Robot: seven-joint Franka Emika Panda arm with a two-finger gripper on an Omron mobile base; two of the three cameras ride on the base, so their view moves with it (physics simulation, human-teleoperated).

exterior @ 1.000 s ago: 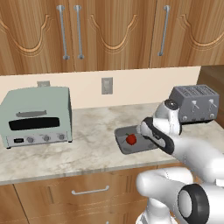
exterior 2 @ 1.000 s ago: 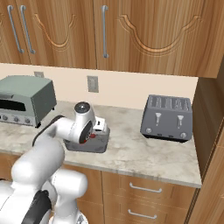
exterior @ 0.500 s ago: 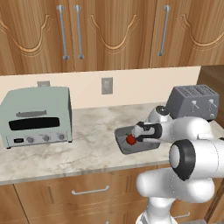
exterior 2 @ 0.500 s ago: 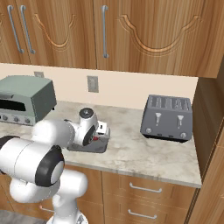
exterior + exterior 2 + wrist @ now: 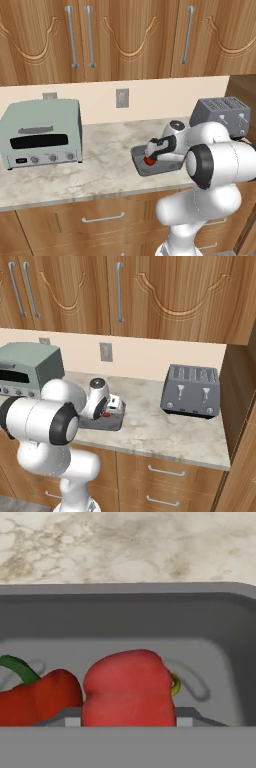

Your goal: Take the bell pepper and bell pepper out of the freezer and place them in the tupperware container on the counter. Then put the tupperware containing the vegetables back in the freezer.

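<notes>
Filling the lower middle of the hand view, one red bell pepper [image 5: 129, 688] sits between the two finger tips, which show as small grey tabs at either side of its base; whether the tips press on it cannot be told. A second bell pepper [image 5: 37, 698], with a curled green stem, lies touching it at the lower left of that view. Both rest inside the tupperware container [image 5: 125, 619], whose dark grey far wall and rounded rim cross the middle of the frame, with marbled stone beyond it along the top.

From the left base view, the container [image 5: 145, 167] sits right of centre on the beige surface [image 5: 100, 170], and the end effector [image 5: 151, 157] reaches down into it over a patch of red. Its jaws stand partly apart, about a pepper's width. The right base view places the same tub [image 5: 112, 421] left of centre with the end effector [image 5: 109, 411] over it.

A pale green toaster oven [image 5: 40, 132] stands well apart at the left of the left base view, a grey toaster [image 5: 220, 115] at the right. A wall outlet [image 5: 122, 98] sits on the backsplash, below wooden cabinets [image 5: 125, 35].
</notes>
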